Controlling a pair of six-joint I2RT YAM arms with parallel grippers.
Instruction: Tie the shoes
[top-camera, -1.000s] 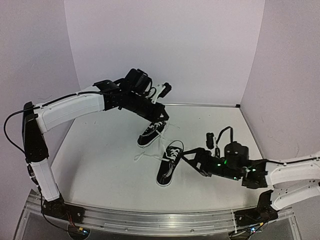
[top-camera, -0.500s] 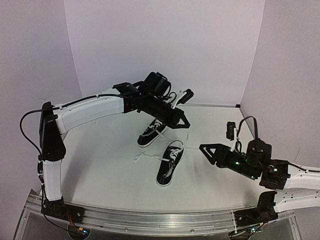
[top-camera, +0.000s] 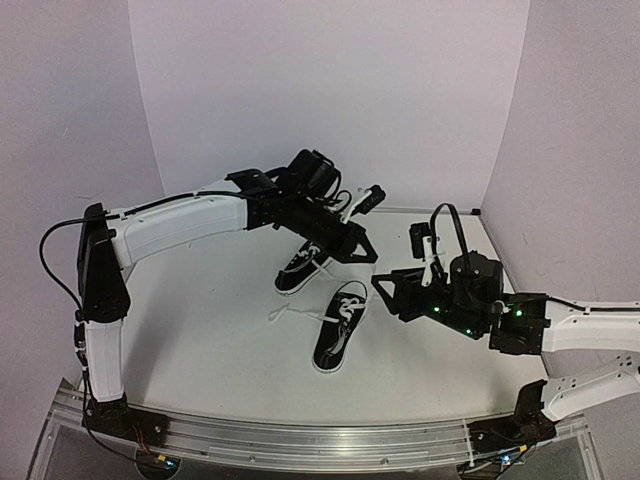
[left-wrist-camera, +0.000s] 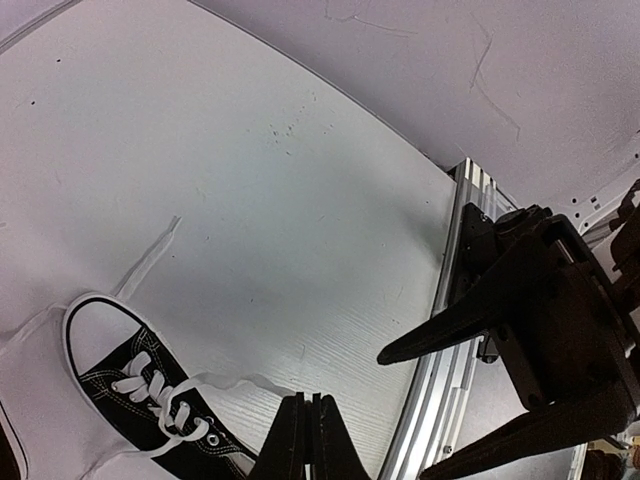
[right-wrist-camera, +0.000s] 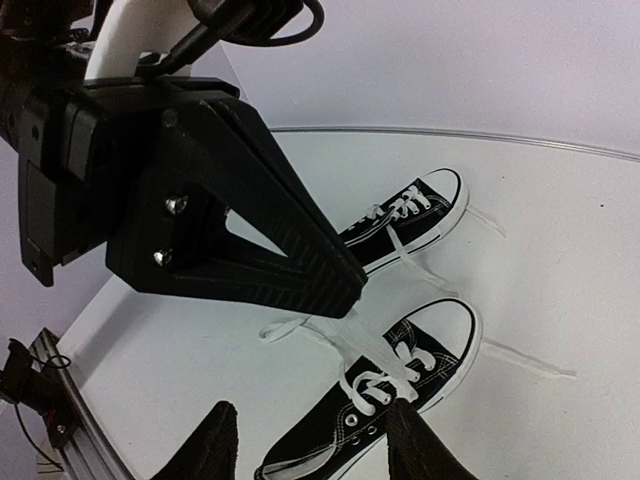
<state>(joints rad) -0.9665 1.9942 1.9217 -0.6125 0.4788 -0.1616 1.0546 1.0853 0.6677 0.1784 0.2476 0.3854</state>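
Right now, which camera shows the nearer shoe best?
The top external view: the nearer shoe lies whole and unblocked there. The right wrist view shows it closer but crops the heel. The left wrist view catches only its toe and laces.

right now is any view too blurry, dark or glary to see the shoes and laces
top external: even soft light, faint shadows, shoes small but sharp; left wrist: crisp, one shoe cropped, right claw a black silhouette; right wrist: left claw looms dark, pinching the lace, own fingertips blurred
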